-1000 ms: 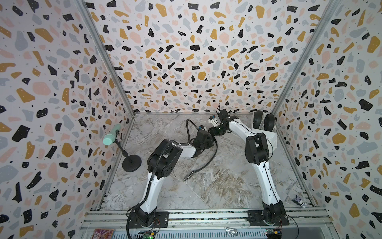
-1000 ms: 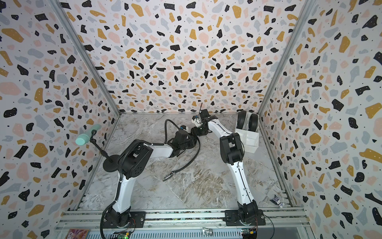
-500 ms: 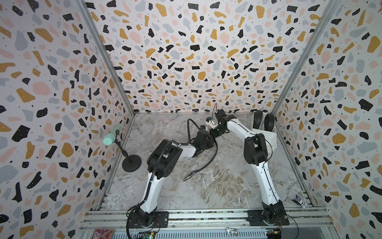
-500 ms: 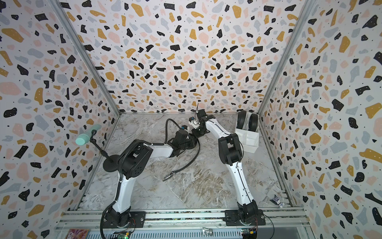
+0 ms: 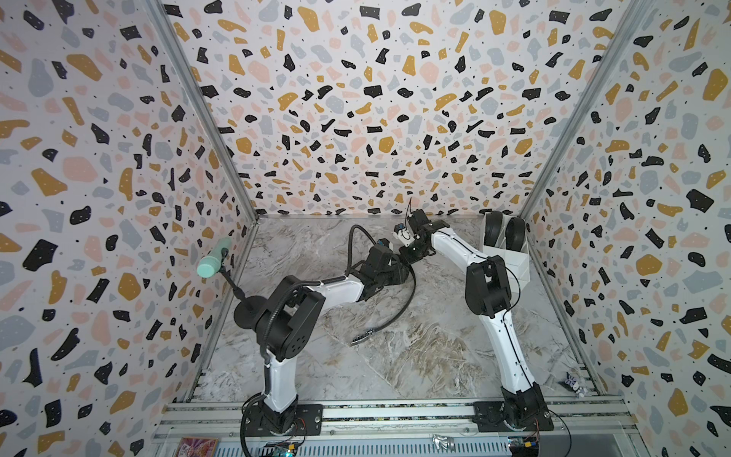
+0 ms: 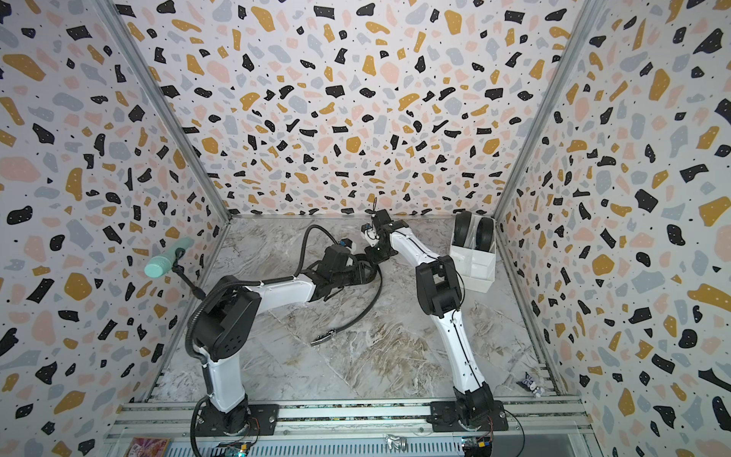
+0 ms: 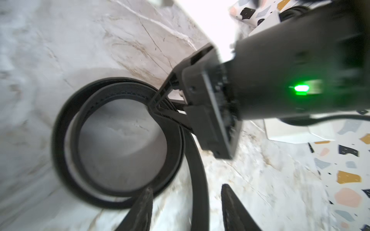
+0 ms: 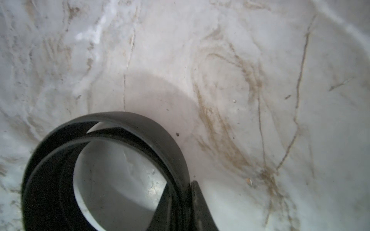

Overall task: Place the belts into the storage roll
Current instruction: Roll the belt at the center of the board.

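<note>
Marble tabletop (image 8: 240, 60): right pincer (image 8: 182, 212) clamps coiled belt (image 8: 140, 124)

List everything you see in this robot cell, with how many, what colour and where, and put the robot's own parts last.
belt on the table: one, black with a silver buckle, mid-table, one end coiled, buckle end trailing toward the front.
rolled belts: two, black, standing in the storage box.
storage box: one, white, back right corner.
cylinder: one, mint-green, on a black stand by the left wall.
crumpled scrap: one, white and purple, front right of the table.
table: one, grey marble pattern.
walls: three, terrazzo pattern.
arms: two, white and black, bases on the front rail.
left gripper: one, black, open, at the coil.
right gripper: one, black, shut on the coil's wall.
</note>
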Motion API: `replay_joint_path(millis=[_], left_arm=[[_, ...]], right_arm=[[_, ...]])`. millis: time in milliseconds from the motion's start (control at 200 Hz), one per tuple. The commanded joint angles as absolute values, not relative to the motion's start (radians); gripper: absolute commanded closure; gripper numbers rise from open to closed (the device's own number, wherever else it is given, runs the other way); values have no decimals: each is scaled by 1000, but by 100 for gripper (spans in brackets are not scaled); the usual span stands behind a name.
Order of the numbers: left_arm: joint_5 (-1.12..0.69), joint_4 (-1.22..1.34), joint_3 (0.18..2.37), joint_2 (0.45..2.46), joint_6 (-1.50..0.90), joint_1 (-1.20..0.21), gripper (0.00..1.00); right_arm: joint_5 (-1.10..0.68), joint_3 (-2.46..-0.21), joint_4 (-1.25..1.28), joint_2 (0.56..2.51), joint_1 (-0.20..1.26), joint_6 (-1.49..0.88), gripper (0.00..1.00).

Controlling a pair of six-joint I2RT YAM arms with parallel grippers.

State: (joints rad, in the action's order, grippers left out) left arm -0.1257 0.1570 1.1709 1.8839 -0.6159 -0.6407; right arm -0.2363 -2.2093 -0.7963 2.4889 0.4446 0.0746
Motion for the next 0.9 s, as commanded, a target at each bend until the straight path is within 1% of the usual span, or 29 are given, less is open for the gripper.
replay_joint_path(millis=[0,115,245,350,491,516,556,621,681,766,896], left_arm=[[-160,45,1117,1801,-525,-640,45],[-194,-28,1047,1750,-451,-664,38],[-179,-92,1006,1737,-378,-740,32],[-125,-103,983,1750,-372,-794,28],[-36,-105,965,1772,-376,-829,25],[-26,-110,963,1778,-369,-830,28],[13,-129,962,1782,-363,-833,36],[85,-154,952,1780,-363,-829,58],[161,-182,941,1767,-362,-820,70],[204,-206,928,1748,-355,-781,80],[265,-240,950,1745,-302,-727,81]], right_arm=[[-167,-2161,-894,2457,448,54,96],[-154,-2136,-891,2429,455,47,96],[-131,-2127,-893,2413,470,37,96],[-114,-2117,-904,2407,481,33,97],[-95,-2059,-893,2373,489,24,98],[-91,-2046,-888,2365,489,21,98],[-88,-2022,-882,2350,490,20,99],[-77,-1972,-869,2320,491,21,100],[-71,-1918,-859,2289,492,21,100],[-57,-1833,-838,2235,497,20,100],[-31,-1703,-806,2157,519,13,100]])
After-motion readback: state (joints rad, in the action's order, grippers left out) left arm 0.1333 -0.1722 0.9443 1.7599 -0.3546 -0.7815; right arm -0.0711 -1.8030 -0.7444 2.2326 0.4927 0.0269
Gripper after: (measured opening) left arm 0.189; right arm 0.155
